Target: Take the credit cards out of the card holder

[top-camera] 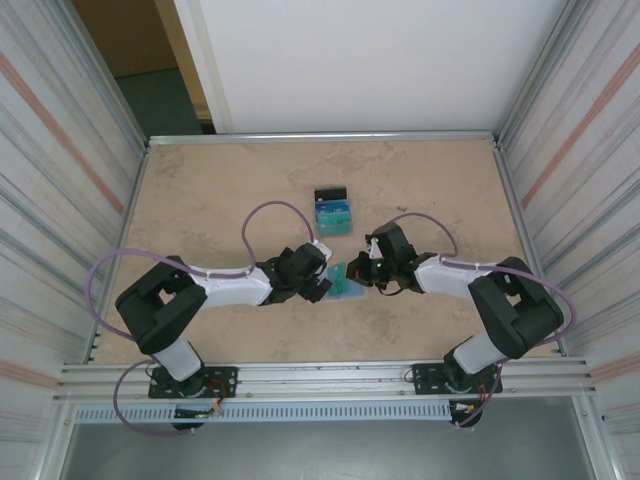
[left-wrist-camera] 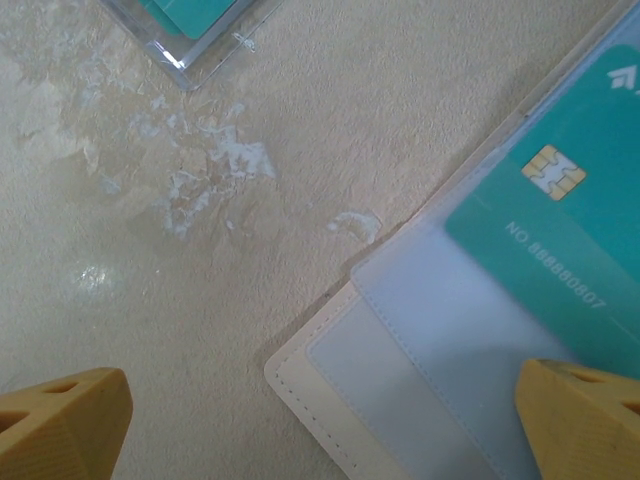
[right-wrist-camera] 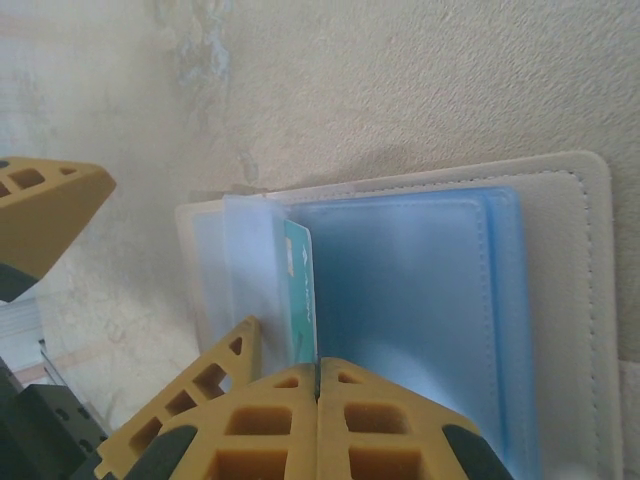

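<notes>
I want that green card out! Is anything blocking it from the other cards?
Nothing visible does. The right gripper is shut on the teal card, which stands between clear sleeves of the card holder. Bare table lies between it and the other cards.

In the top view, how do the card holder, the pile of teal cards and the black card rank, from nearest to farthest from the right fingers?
1. card holder: directly at the right gripper, whose fingers pinch a teal card in it.
2. pile of teal cards: farther back, toward the far side.
3. black card: just behind that pile, farthest.
</notes>
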